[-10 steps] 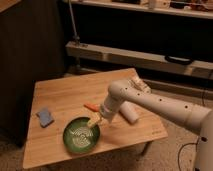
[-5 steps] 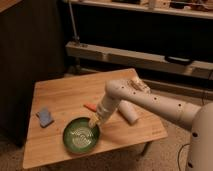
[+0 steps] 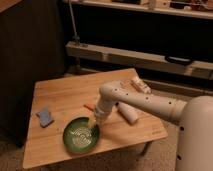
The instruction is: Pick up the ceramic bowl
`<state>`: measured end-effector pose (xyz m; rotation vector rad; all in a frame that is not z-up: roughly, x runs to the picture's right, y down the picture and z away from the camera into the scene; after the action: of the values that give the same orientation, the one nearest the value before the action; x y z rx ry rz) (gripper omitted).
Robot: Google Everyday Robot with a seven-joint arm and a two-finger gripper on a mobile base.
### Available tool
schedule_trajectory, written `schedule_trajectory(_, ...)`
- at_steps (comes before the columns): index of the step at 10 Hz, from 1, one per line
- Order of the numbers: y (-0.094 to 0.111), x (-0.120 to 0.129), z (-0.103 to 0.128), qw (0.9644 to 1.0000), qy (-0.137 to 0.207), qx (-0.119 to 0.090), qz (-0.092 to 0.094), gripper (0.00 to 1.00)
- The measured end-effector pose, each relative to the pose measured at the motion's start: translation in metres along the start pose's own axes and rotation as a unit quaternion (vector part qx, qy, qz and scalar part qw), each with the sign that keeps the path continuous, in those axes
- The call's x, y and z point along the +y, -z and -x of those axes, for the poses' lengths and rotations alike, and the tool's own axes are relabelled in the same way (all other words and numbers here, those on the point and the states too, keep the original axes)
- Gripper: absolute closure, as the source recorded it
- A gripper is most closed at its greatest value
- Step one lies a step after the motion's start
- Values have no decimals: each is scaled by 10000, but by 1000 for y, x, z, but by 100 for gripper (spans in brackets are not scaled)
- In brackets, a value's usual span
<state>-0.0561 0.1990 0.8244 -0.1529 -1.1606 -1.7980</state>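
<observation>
The ceramic bowl (image 3: 79, 136), round, shallow and green with pale rings inside, sits near the front edge of the wooden table (image 3: 65, 95). My white arm reaches in from the right and bends down over it. The gripper (image 3: 93, 122) is at the bowl's upper right rim, touching or just above it. The bowl rests flat on the table.
A small blue block (image 3: 45, 117) lies at the table's left. A white cylindrical bottle (image 3: 127, 113) lies on its side to the right of the arm. A small orange item (image 3: 88, 106) is behind the bowl, and a pale object (image 3: 141, 86) lies at the far right corner. Dark shelving stands behind.
The gripper has sunk slightly toward the bowl's right rim. The bowl and the other items have not moved.
</observation>
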Motion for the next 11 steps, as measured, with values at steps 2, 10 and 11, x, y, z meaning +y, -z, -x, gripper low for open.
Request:
schedule_trajectory(2,-1,5,-2,9999,-63,-75,-31,62)
schedule_trajectory(10,-24,0,-1,9957,63,-919,12,96)
schedule_trajectory(11,-24,0,-1,9958,61,-913,14,96)
